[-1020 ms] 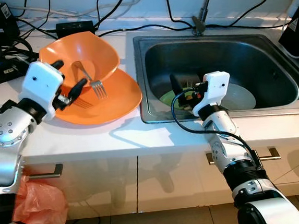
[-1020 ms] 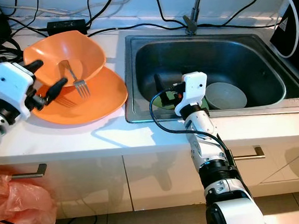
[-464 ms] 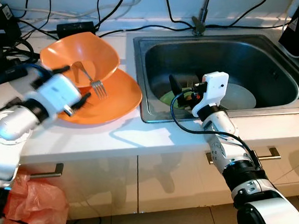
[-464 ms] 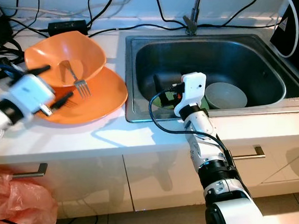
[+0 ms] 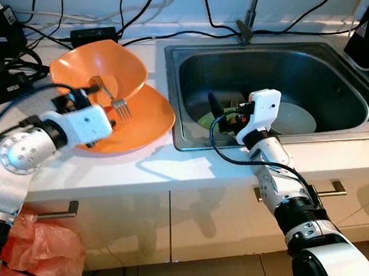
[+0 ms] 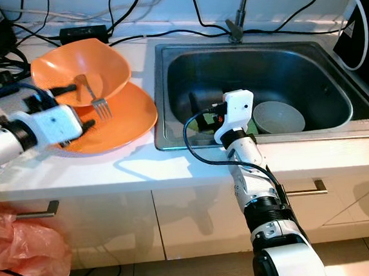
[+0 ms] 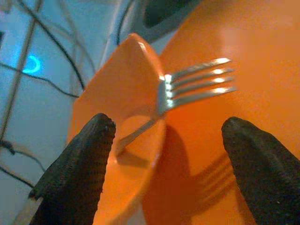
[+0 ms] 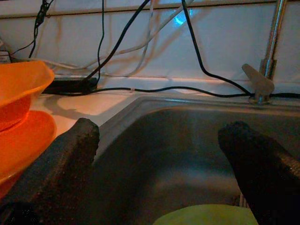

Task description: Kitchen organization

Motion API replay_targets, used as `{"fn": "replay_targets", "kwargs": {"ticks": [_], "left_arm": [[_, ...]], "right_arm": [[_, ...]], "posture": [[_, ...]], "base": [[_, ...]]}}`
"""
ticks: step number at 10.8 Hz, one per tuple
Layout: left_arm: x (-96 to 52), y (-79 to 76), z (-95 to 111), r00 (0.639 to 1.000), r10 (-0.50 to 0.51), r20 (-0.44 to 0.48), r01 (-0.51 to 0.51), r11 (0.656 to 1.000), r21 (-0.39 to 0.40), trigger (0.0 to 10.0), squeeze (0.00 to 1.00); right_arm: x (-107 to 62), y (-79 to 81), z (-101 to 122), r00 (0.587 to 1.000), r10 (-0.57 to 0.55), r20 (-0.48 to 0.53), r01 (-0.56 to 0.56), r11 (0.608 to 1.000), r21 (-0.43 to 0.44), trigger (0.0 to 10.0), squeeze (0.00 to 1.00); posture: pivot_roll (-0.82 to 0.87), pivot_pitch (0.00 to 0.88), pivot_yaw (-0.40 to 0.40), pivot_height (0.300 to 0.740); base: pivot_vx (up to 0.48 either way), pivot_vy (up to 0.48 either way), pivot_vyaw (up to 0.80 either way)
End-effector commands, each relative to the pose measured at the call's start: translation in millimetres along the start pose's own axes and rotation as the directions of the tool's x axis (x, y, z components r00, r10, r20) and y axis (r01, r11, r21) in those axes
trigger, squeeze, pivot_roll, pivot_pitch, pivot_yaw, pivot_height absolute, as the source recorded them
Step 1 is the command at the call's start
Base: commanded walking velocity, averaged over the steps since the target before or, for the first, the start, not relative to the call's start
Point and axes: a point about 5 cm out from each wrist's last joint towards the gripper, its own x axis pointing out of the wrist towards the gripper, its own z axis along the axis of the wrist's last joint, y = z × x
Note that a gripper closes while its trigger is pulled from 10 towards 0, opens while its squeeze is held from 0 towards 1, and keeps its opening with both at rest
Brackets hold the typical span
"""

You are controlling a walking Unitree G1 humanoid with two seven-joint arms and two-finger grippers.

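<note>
1 fork (image 7: 187, 84), 2 orange dishes (image 5: 137, 119); sink (image 5: 332, 54): 2 dishes, maybe.

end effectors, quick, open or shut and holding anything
Left end effector: open, holding nothing, at the fork in the orange bowl.
Right end effector: open, holding nothing, over the sink.

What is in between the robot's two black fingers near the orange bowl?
In the left wrist view, the left end effector is open, and between its fingers sit the orange bowl's rim and the fork, above the orange plate.
</note>
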Motion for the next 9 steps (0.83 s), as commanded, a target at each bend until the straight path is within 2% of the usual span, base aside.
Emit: {"fn": "replay_targets", "kwargs": {"ticks": [1,3,5,9], "left_arm": [[2.4,4.4,3.4,1.0,-0.024,0.009,0.024,0.998,0.055,10.0,0.0],[6.1,7.1,2.5,1.0,-0.014,0.004,0.014,0.996,0.092,10.0,0.0],[19.0,0.0,4.3,1.0,-0.002,0.019,0.0,0.993,0.119,10.0,0.0],[29.6,-1.6,9.4,0.999,-0.02,0.043,0.01,0.978,0.208,10.0,0.0]], "right_arm": [[2.1,-3.7,4.0,1.0,-0.007,0.012,0.007,1.0,-0.013,10.0,0.0],[1.8,-3.8,3.5,1.0,-0.009,0.01,0.01,1.0,-0.013,10.0,0.0],[7.0,-6.2,8.0,1.0,-0.009,0.017,0.009,1.0,-0.021,10.0,0.0],[8.7,-6.9,10.7,1.0,-0.008,0.03,0.009,1.0,-0.026,10.0,0.0]], "posture": [[0.1,0.069,-0.041,0.74],[0.1,0.07,-0.04,0.74],[0.09,0.041,-0.048,0.74],[0.08,0.023,-0.043,0.74]], "base": [[0.0,0.0,0.0],[0.0,0.0,0.0],[0.0,0.0,0.0],[0.0,0.0,0.0]]}}
